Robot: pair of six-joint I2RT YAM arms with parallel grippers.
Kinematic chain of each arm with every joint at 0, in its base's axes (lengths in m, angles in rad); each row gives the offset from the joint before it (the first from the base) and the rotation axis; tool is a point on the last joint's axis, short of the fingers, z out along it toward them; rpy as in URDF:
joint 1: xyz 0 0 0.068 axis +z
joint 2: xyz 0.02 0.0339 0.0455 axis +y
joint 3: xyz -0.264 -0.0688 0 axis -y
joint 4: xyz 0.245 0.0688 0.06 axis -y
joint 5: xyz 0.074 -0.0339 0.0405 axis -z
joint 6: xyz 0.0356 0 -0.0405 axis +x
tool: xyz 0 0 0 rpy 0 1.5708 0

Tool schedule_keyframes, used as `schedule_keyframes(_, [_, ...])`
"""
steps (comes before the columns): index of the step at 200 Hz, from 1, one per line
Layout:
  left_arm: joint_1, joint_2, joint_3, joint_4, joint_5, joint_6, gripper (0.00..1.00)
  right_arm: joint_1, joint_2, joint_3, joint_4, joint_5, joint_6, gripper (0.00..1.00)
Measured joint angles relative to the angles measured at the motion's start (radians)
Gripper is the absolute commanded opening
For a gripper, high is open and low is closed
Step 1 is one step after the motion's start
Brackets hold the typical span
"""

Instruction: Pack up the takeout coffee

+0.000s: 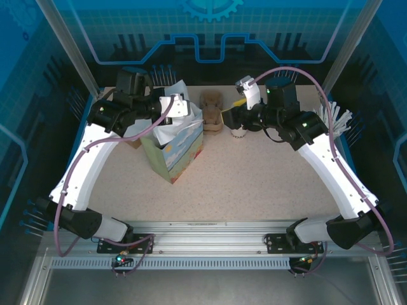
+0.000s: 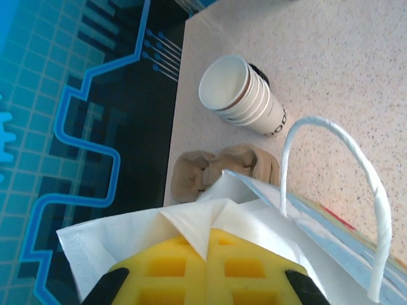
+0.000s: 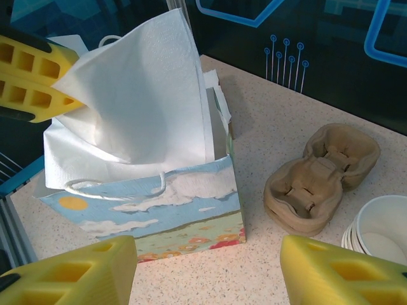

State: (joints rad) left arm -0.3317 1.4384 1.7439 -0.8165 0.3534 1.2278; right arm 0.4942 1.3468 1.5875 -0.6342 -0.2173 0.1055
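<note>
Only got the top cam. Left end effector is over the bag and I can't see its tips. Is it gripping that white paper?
Observer: Yes. On the left wrist view the left end effector is shut on the white paper, whose lower part dips behind the rim of the bag.
Operator: Right one holding anything?
Observer: No. The right end effector is open, nothing between its fingers, facing the bag.
Operator: Cup carrier loaded?
Observer: No. On the right wrist view both sockets of the cup carrier are empty.
</note>
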Motion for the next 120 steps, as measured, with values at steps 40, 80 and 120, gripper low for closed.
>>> schedule_keyframes(40, [0.032,0.001,0.016,-0.008,0.003,0.011,0.00,0.000,0.000,-0.004,0.003,0.000,0.000,0.63])
schedule_keyframes(80, [0.050,0.013,0.017,-0.058,-0.068,0.063,0.00,-0.001,0.001,-0.016,0.010,0.000,0.000,0.63])
schedule_keyframes(120, [0.050,0.018,0.002,-0.099,-0.103,0.081,0.02,-0.001,0.002,-0.020,0.017,0.000,0.004,0.63])
